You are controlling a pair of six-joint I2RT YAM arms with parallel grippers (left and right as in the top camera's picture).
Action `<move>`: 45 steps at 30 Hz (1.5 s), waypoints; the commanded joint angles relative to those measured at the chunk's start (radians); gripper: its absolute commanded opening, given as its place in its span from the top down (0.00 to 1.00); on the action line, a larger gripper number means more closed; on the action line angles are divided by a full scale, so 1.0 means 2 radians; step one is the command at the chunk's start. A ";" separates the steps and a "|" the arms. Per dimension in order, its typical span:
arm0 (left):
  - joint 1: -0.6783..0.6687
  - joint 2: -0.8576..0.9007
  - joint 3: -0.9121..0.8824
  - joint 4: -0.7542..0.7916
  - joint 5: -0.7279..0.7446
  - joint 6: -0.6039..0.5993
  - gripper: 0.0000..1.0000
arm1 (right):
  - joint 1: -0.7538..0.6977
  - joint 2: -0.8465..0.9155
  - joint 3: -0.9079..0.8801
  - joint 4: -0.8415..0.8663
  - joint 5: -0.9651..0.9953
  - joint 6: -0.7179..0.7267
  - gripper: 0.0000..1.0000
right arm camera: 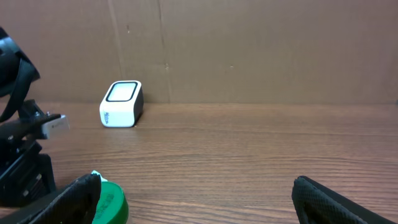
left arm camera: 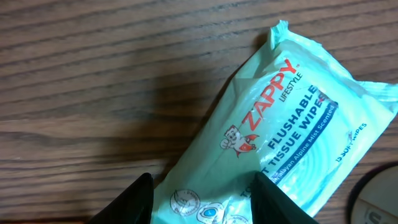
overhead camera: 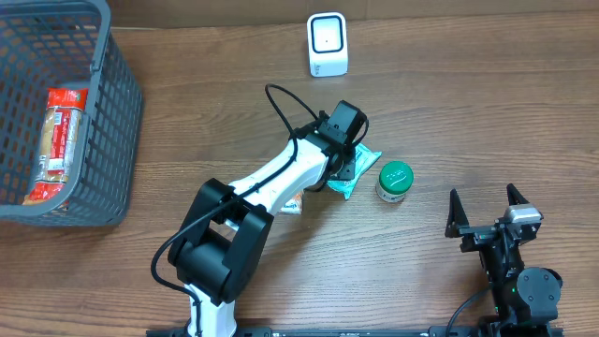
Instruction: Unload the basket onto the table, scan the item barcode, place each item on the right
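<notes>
A mint-green pack of flushable wipes (overhead camera: 359, 175) lies on the wooden table, printed side up (left arm camera: 283, 118). My left gripper (overhead camera: 343, 167) is down over its near end; in the left wrist view the two black fingers stand apart over the pack, so the gripper (left arm camera: 204, 182) is not shut on it. No barcode shows on the visible face. The white scanner (overhead camera: 327, 44) stands upright at the back of the table, also visible in the right wrist view (right arm camera: 121, 104). My right gripper (overhead camera: 487, 203) rests open at the front right, holding nothing (right arm camera: 194, 184).
A small jar with a green lid (overhead camera: 394, 182) stands just right of the pack (right arm camera: 109, 203). A grey mesh basket (overhead camera: 114, 131) at the far left holds a red packet (overhead camera: 60, 131). A white packet (overhead camera: 292, 204) peeks out under the left arm.
</notes>
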 commanded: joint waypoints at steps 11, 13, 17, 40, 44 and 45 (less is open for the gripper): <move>-0.005 -0.002 -0.062 0.042 0.098 -0.028 0.76 | -0.002 -0.005 -0.005 0.003 0.006 -0.001 0.00; -0.005 -0.002 -0.062 0.023 0.133 -0.028 0.75 | -0.002 -0.005 -0.005 0.003 0.006 -0.001 0.00; -0.004 -0.002 -0.061 -0.019 0.180 -0.027 0.71 | -0.002 -0.005 -0.005 0.003 0.006 -0.001 0.00; 0.041 -0.054 0.116 -0.313 0.014 0.004 0.50 | -0.002 -0.005 -0.005 0.003 0.006 -0.001 0.00; 0.056 -0.053 0.099 -0.331 -0.005 0.005 0.35 | -0.002 -0.005 -0.005 0.003 0.006 -0.001 0.00; 0.059 -0.053 0.095 -0.332 -0.010 0.005 0.34 | -0.002 -0.005 -0.005 0.003 0.006 -0.001 0.00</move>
